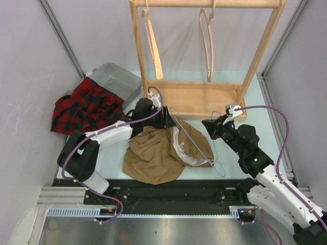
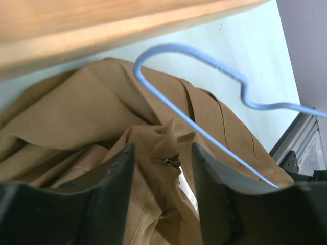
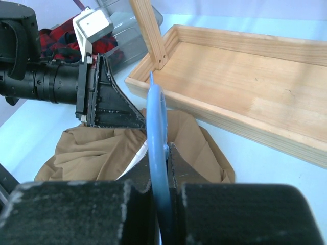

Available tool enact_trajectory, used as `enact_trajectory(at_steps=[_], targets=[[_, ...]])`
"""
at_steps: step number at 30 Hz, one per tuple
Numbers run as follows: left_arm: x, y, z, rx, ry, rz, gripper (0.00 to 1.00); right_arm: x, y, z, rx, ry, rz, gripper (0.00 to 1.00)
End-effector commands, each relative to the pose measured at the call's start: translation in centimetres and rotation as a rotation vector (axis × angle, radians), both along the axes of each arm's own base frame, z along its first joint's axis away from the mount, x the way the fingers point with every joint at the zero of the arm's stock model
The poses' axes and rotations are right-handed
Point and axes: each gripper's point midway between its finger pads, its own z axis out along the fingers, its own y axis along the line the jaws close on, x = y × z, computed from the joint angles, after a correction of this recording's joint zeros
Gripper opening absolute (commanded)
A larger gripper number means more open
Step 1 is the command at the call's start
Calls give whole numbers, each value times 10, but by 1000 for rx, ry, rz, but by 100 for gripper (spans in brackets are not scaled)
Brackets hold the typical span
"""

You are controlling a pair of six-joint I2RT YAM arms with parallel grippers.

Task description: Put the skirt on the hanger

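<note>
1. The tan skirt lies crumpled on the table, just in front of the wooden rack base.
2. The left gripper hangs over the skirt's zipper fold, fingers apart.
3. The right gripper is clamped on the blue wire hanger, which lies across the skirt's right side.

There is one tan skirt, one blue hanger, two wooden hangers, one rack, one plaid garment, one bin.
</note>
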Motion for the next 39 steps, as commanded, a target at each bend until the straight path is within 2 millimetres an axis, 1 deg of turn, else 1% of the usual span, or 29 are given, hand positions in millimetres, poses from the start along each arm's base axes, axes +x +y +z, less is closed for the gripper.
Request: enact_trajectory(at_steps=[1,4,6,7,8,9,10,11,14,15,16,17,18,19,20,22,23,24,25,26,27,29,30,32,33,34,36,37,39], targets=[[-5,-1,-6,22,8,-60,47,5,-5,18,27,-42,-33,0],[-4,-1,-8,38,10,-74,38,10,-7,20,17,-48,-59,0],[-4,-1,-7,48,6,-84,26,12,-6,24,12,-57,-54,0],[-3,-1,-7,52,4,-88,12,13,-5,25,9,-58,-54,0],[-1,-1,-6,57,-5,-85,4,15,-6,31,9,-73,-57,0],[0,2,-5,80,-4,-84,0,16,-4,34,7,-81,-52,0],[3,3,-2,89,-13,-80,0,17,-4,37,4,-90,-52,0],[6,7,0,111,-17,-68,0,17,-4,48,2,-117,-48,0],[24,15,33,123,-101,-39,0,22,-2,60,-14,-147,-48,0],[34,15,56,117,-157,-29,0,23,-2,72,-15,-179,-50,0],[41,20,67,114,-177,-14,0,26,-1,75,-22,-185,-50,0],[44,23,82,111,-207,-11,0,28,0,79,-25,-198,-49,0],[52,23,105,92,-254,-4,0,29,0,93,-21,-231,-52,0],[55,24,118,86,-285,-3,0,33,2,95,-25,-234,-53,0],[57,23,142,74,-333,-8,0,35,2,103,-19,-257,-55,0],[58,24,163,74,-378,-17,0,36,8,117,-17,-293,-31,0],[59,24,186,59,-421,-15,0,36,9,124,-17,-310,-28,0],[58,25,194,61,-433,-16,0,36,8,139,-13,-342,-29,0],[58,26,204,64,-459,-21,0,37,10,145,-15,-355,-27,0],[56,27,226,47,-502,-20,0,37,10,153,-13,-370,-26,0],[53,29,231,51,-505,-24,0,33,9,171,-7,-413,-21,0],[45,32,247,38,-530,-27,0,31,11,183,-5,-434,-9,0],[41,33,247,35,-524,-32,0,28,12,195,2,-457,7,0],[32,36,225,42,-474,-32,0,25,15,196,-1,-455,30,0],[26,41,227,30,-482,-17,0,23,17,196,1,-456,43,0],[21,45,193,58,-420,-17,0,23,19,189,1,-436,52,0],[8,51,175,52,-388,-5,0,22,22,179,2,-413,70,0],[0,55,141,79,-322,-9,0,23,25,163,-6,-374,79,0],[-10,58,122,71,-293,-3,0,22,30,145,-18,-327,106,0]])
